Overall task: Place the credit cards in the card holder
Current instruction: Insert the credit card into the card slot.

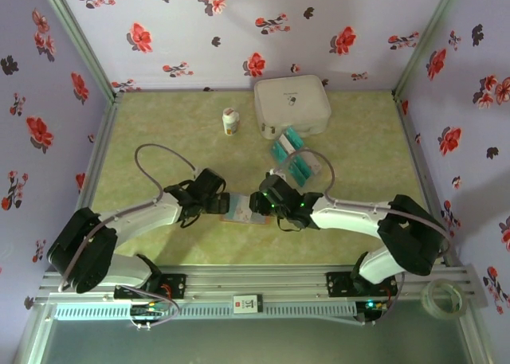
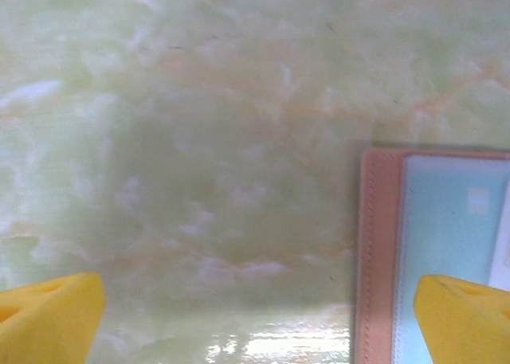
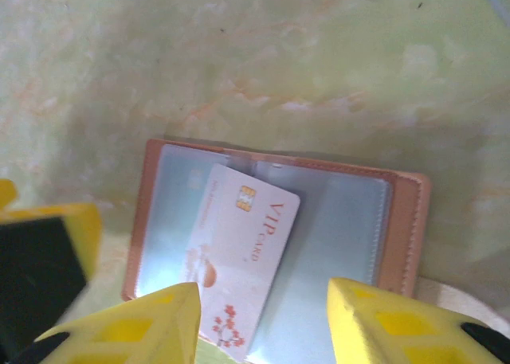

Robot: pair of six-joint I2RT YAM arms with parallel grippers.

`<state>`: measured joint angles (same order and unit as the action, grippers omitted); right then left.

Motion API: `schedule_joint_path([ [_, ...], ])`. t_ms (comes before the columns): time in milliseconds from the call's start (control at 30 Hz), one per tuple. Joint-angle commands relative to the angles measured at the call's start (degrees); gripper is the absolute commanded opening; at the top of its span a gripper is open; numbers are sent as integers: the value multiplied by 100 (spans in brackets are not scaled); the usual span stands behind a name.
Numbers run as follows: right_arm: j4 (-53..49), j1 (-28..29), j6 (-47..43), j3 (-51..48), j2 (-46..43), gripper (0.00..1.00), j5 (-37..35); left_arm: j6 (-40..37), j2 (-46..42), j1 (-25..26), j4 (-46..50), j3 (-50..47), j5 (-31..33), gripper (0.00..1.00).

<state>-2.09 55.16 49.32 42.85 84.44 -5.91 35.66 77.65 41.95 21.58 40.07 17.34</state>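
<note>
The card holder (image 1: 239,209) lies open on the table between my two grippers, brown-edged with pale blue-grey pockets (image 3: 405,221). A white credit card (image 3: 243,244) with a gold chip and red lettering rests tilted on its left pocket, its lower end sticking out past the holder's near edge. My right gripper (image 3: 263,332) hovers open over that end, both fingers clear of the card. My left gripper (image 2: 259,324) is wide open at the holder's left edge (image 2: 378,252), with one fingertip (image 2: 462,316) above it. Several teal credit cards (image 1: 292,158) lie in a loose pile farther back.
A big white rounded case (image 1: 292,105) stands at the back, just behind the teal cards. A small white bottle (image 1: 230,123) stands to its left. A roll of clear tape (image 1: 442,299) sits on the frame at the near right. Flowered walls close in three sides.
</note>
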Motion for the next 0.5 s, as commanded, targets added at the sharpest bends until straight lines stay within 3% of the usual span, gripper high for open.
schedule_joint_path([
  [0, -625, -41, -317, 280, 151, 44, -117, 237, -67, -202, 546, 126, 336, 100],
  [167, -576, -41, -335, 490, 540, 42, 109, 330, -46, -415, 720, 93, 442, 100],
  [367, -483, -44, -331, 592, 825, 29, 178, 311, 107, -469, 725, 102, 428, 100],
  [467, -433, -41, -326, 625, 902, 29, 220, 285, 205, -464, 683, 104, 365, 100],
])
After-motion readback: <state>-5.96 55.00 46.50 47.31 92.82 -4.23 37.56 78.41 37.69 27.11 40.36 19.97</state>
